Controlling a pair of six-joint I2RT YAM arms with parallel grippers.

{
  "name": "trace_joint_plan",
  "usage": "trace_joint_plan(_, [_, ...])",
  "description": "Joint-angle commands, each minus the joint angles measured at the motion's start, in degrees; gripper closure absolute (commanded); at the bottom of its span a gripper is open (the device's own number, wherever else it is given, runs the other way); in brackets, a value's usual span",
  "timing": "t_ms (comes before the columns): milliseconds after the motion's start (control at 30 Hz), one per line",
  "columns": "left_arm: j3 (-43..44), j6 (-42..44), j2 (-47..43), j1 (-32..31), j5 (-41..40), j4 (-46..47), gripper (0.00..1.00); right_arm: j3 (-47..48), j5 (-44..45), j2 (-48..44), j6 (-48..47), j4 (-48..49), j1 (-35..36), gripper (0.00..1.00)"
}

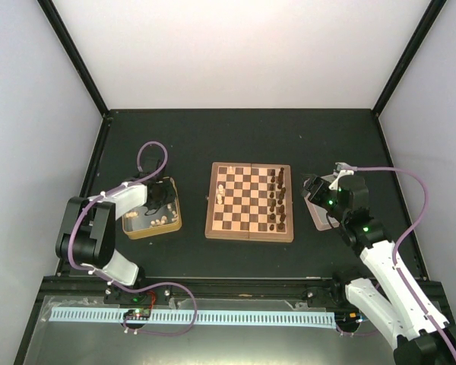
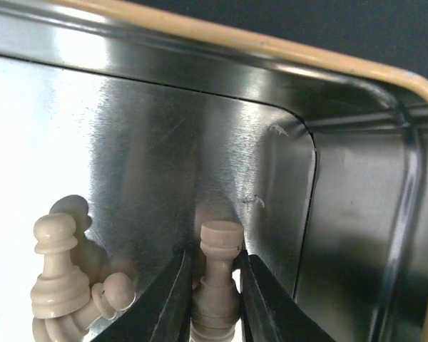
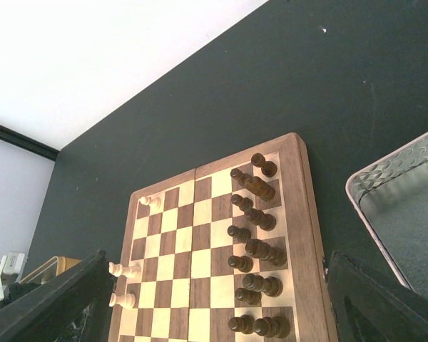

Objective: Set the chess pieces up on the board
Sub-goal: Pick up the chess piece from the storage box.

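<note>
Chess piece (image 2: 217, 281) between left fingers (image 2: 167, 305), inside tin (image 2: 200, 135)

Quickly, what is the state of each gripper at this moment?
Left gripper: closed on a pale chess piece in the tin.
Right gripper: open, holding nothing.

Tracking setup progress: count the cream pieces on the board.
3 cream pieces along the left edge of the board: one at the far corner, two nearer. The right gripper's finger may hide more.

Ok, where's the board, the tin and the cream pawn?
chessboard (image 1: 247, 201), top view, bare middle square.
tin (image 2: 271, 48), left wrist view, tan rim.
cream pawn (image 2: 55, 231), left wrist view, round head.
</note>
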Motion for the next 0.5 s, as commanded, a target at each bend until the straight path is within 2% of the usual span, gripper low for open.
trace_joint_plan(0, [0.5, -0.4, 0.6, 0.4, -1.1, -0.4, 0.84, 1.6, -0.5, -0.4, 0.3, 0.8, -0.3, 0.17])
trace_joint_plan(333, [-0.2, 0.3, -11.9, 0.4, -2.2, -5.7, 0.87, 2.1, -3.3, 0.6, 0.3, 1.8, -0.3, 0.17])
trace_joint_plan(467, [-0.4, 1.7, -19.8, 0.3, 2.2, -5.6, 0.87, 2.7, -7.9, 3.4, -0.8, 3.3, 0.0, 0.18])
